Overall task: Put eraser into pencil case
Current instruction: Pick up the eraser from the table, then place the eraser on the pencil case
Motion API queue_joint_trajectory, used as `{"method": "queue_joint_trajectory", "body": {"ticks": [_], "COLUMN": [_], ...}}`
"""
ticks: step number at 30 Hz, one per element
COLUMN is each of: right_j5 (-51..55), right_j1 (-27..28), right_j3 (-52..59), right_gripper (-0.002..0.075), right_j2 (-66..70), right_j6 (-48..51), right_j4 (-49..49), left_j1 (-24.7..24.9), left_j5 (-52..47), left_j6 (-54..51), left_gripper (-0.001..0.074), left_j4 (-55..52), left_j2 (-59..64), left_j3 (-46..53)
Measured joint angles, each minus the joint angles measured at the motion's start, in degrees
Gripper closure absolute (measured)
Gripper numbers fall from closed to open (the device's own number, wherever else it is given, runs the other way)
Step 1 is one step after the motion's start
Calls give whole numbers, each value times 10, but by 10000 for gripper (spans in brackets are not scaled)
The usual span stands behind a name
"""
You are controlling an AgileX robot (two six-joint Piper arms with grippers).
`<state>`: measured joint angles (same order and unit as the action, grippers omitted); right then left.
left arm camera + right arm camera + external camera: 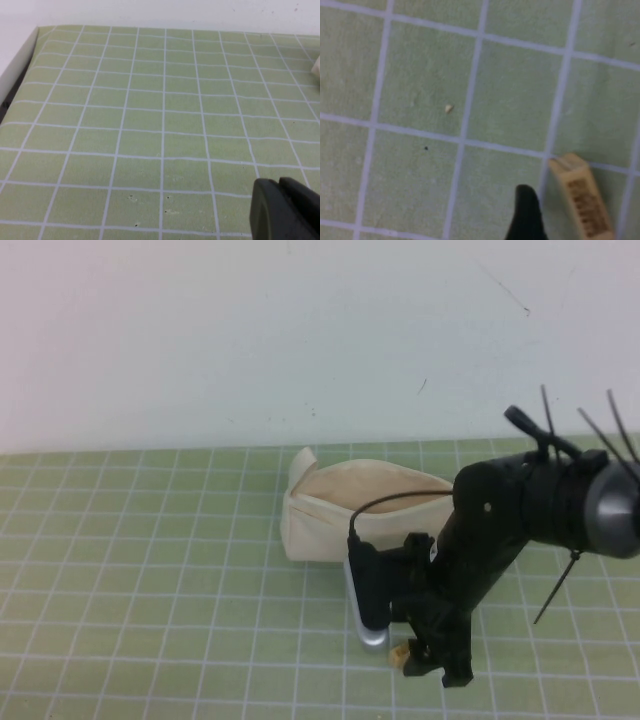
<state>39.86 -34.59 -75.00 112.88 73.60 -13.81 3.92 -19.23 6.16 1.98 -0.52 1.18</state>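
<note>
The eraser (404, 656), a tiny tan block, lies on the green grid mat near the front edge. In the right wrist view the eraser (581, 201) shows a dark printed face. My right gripper (428, 664) is lowered over it and open. One black finger (525, 214) stands just beside the eraser with a small gap, and the other finger is out of view. The pencil case (345, 508), a cream-white pouch with its mouth open upward, stands behind the right arm. My left gripper (286, 209) is shut and empty, raised over bare mat, and does not show in the high view.
The green grid mat (150, 570) covers the table up to a white wall at the back. The mat's left edge (20, 62) shows in the left wrist view. A sliver of the pencil case (316, 67) shows at that view's edge.
</note>
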Motion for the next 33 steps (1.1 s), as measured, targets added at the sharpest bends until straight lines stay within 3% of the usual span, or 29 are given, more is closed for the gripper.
{"method": "queue_joint_trajectory", "body": {"ticks": [5, 10, 20, 29, 31, 33], "right_j5": [6, 39, 142, 50, 45, 47], "right_j1": [0, 0, -1, 17, 23, 24], "right_j3": [0, -19, -197, -296, -296, -296], "right_gripper": [341, 611, 610, 610, 582, 493], "right_j2": [22, 27, 8, 25, 39, 52], "right_j6": [0, -23, -133, -232, -249, -277], "right_j4": [0, 0, 26, 118, 121, 129], "left_j1": [0, 0, 0, 0, 0, 0], "left_j5": [0, 0, 0, 0, 0, 0], "left_j6": [0, 0, 0, 0, 0, 0], "left_gripper": [736, 736, 736, 736, 736, 736], "left_j4": [0, 0, 0, 0, 0, 0], "left_j2": [0, 0, 0, 0, 0, 0], "left_j3": [0, 0, 0, 0, 0, 0]}}
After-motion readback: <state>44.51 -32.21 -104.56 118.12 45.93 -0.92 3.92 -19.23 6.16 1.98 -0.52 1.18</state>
